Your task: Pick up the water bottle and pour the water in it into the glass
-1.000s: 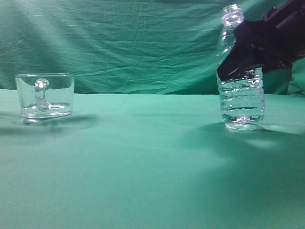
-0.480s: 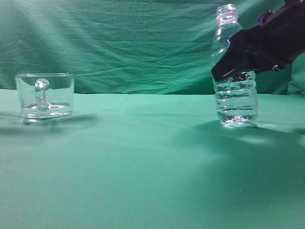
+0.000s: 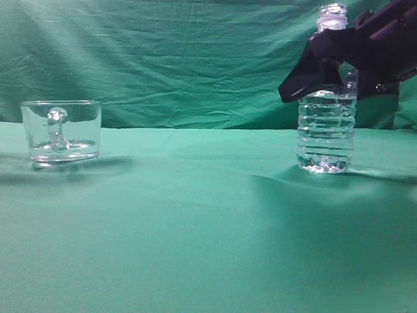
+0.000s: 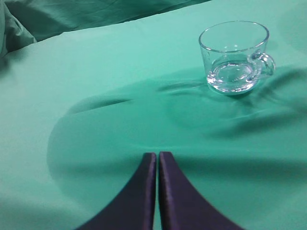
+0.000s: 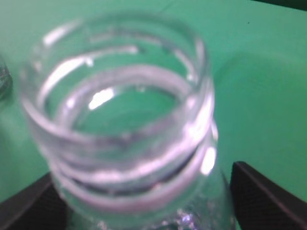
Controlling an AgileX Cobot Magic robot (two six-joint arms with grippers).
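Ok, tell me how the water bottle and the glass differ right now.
The water bottle is tall, narrow and ribbed; the glass is short, wide and straight-sided with a looped handle. The bottle stands at the right with the right gripper around its shoulder; the glass sits alone at the left, untouched, away from the shut left gripper. The bottle narrows to a small threaded neck; the glass has a wide open mouth. Both are clear, upright and uncapped on the green cloth.

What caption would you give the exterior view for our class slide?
Right gripper is open around the uncapped water bottle at its shoulder, upright over green cloth; the glass mug waits far left.
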